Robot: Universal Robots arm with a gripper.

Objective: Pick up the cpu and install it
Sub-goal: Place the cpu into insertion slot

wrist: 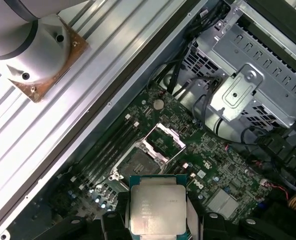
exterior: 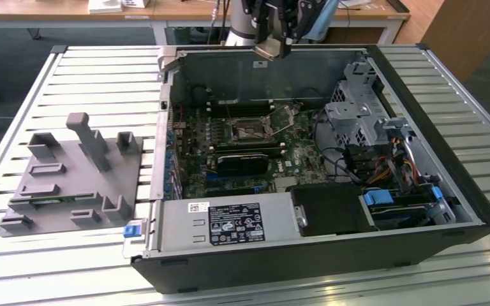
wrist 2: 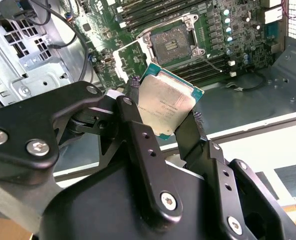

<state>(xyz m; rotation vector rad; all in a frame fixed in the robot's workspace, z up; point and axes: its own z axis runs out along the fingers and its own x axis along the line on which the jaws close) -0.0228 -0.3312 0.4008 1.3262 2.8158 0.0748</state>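
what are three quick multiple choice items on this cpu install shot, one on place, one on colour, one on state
1. The socket is:
A) empty, frame swung open
B) holding a chip
C) covered, frame shut

2. The cpu is:
A) lying on the table
B) seated in the socket
C) held in the gripper, above the open case

3. The cpu's top is:
A) black
B) silver-grey
C) blue

Key:
1 A: both wrist views show the bare socket bed with its frame lifted.
2 C: the gripper clamps two of its edges.
3 B: its metal lid shines pale.
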